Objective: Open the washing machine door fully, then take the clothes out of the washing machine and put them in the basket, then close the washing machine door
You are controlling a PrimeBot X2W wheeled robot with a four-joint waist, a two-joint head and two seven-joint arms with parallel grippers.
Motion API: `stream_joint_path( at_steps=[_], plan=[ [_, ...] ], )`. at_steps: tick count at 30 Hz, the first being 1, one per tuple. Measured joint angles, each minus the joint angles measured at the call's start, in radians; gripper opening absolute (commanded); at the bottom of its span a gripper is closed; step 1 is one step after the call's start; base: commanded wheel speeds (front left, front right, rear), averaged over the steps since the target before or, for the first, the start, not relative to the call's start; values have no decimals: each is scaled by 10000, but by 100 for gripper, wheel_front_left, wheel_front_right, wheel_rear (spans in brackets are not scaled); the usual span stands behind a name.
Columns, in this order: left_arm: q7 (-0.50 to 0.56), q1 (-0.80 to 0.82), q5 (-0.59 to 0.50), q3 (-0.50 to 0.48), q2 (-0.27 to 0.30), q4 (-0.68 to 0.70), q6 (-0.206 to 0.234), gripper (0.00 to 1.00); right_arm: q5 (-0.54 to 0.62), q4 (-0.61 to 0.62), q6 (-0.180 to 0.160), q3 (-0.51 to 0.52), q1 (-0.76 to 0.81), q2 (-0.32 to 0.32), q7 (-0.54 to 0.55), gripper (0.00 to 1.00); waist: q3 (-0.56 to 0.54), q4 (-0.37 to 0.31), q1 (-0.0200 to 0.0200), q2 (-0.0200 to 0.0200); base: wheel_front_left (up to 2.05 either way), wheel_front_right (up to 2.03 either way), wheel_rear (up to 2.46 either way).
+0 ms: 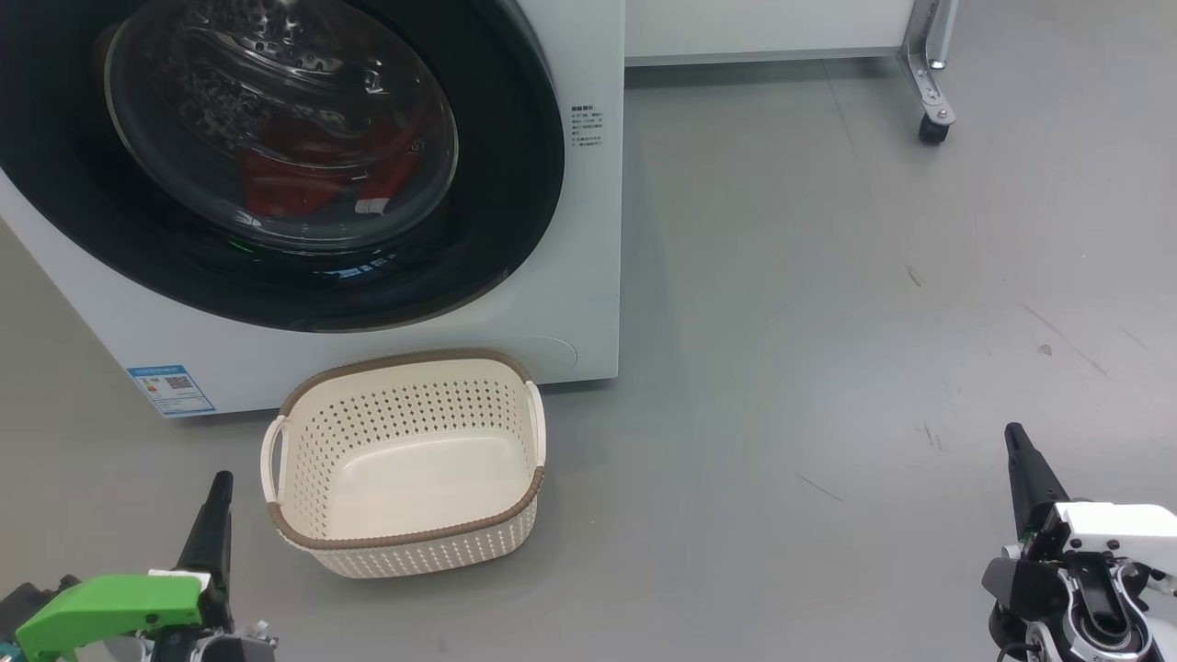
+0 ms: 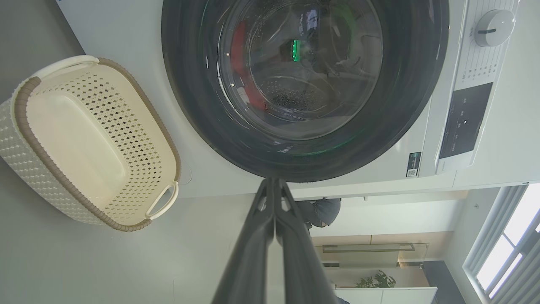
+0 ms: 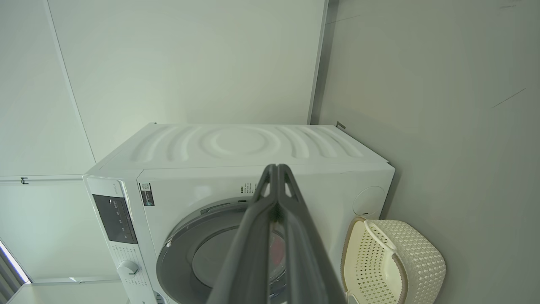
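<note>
Jaws closed on nothing, left gripper (image 2: 274, 182) and right gripper (image 3: 276, 168); door (image 1: 276, 138) closed, so we'd hook its right rim, swing wide, clear of basket (image 1: 432, 552)

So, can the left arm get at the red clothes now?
Probably not: the round black-rimmed glass door is shut over the red clothes, and the left tool is apart from it.

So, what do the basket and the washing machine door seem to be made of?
The basket: probably matte cream plastic, moulded with rows of holes; its brown rim looks woven, perhaps moulded too. The door: a glossy black rim, likely plastic, carrying reflections, around a clear bulging window, probably glass.
</note>
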State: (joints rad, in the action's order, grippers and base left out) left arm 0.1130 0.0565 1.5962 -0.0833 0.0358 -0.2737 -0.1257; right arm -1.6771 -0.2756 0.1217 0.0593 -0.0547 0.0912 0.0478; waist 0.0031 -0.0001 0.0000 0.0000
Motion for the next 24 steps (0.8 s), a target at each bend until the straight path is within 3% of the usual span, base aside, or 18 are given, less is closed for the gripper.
stream_joint_path(
  at_steps=[24],
  plan=[
    [0, 0, 0, 0, 0, 2, 0, 0, 61, 4, 0, 31, 0, -35, 12, 0, 0, 0, 0, 0, 0, 0, 0]
  ],
)
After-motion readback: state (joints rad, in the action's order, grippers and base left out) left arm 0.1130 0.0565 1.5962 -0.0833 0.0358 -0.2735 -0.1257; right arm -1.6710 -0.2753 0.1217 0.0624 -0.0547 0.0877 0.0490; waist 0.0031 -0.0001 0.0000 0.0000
